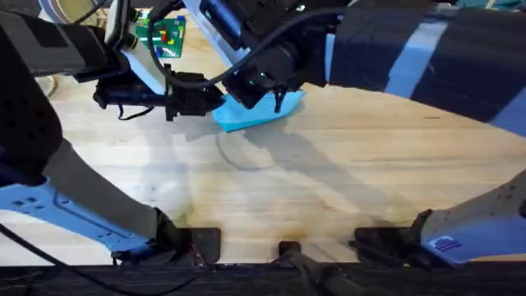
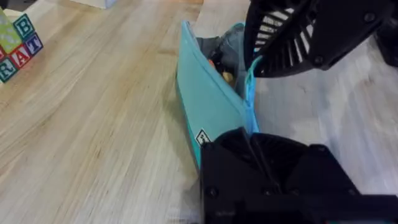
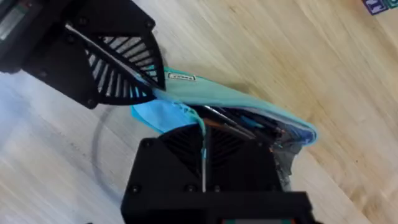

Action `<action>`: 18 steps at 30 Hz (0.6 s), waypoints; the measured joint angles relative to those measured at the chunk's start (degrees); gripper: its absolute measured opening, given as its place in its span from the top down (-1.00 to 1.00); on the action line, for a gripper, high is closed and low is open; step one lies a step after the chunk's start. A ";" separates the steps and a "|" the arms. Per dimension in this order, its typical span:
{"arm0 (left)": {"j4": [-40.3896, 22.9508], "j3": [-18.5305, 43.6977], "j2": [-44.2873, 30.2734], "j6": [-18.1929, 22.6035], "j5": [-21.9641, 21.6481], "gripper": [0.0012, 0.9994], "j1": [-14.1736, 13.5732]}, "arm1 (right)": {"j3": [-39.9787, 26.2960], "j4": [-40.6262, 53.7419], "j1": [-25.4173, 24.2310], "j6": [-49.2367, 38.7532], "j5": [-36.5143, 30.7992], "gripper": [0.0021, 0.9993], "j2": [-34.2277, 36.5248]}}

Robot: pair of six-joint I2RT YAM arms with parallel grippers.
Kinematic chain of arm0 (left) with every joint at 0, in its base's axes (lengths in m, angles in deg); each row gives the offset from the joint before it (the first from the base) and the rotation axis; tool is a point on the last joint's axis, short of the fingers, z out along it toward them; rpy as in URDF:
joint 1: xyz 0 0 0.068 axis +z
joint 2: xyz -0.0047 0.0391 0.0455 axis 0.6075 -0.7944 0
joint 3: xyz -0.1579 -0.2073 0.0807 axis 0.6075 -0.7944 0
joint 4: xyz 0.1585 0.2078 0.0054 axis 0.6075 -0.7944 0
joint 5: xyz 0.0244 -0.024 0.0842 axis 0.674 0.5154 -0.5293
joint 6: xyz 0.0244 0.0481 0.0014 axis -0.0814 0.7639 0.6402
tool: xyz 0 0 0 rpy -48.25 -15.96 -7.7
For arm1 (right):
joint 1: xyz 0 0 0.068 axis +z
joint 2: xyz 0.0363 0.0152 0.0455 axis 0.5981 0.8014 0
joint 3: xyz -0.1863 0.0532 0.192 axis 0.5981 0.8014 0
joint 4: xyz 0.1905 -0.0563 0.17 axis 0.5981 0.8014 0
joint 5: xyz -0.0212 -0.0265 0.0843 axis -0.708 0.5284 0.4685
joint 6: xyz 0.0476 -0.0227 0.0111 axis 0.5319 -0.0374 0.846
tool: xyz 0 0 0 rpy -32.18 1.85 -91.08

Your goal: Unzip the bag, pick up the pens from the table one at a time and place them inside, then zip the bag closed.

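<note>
Blue fabric is what worries me: the bag (image 1: 251, 113) is soft, and if my left fingers (image 2: 249, 134) lose its end while the right fingers (image 3: 202, 134) tug the zipper cord, I judge the pouch will bunch or drag across the bench (image 1: 329, 173) and the pens (image 3: 249, 127) showing in its open mouth may spill. Both sets of fingers are clenched on the bag, both at the same end of it, near the bench's middle.
</note>
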 joint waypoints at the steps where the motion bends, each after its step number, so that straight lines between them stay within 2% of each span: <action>1: 0.00 0.00 0.00 0.00 0.05 0.92 -0.03 | 0.00 0.02 -0.15 0.00 0.15 0.94 0.02; 18: 0.02 0.00 0.00 0.00 0.16 0.92 -0.07 | 0.00 2.28 -4.20 0.00 0.89 0.94 0.00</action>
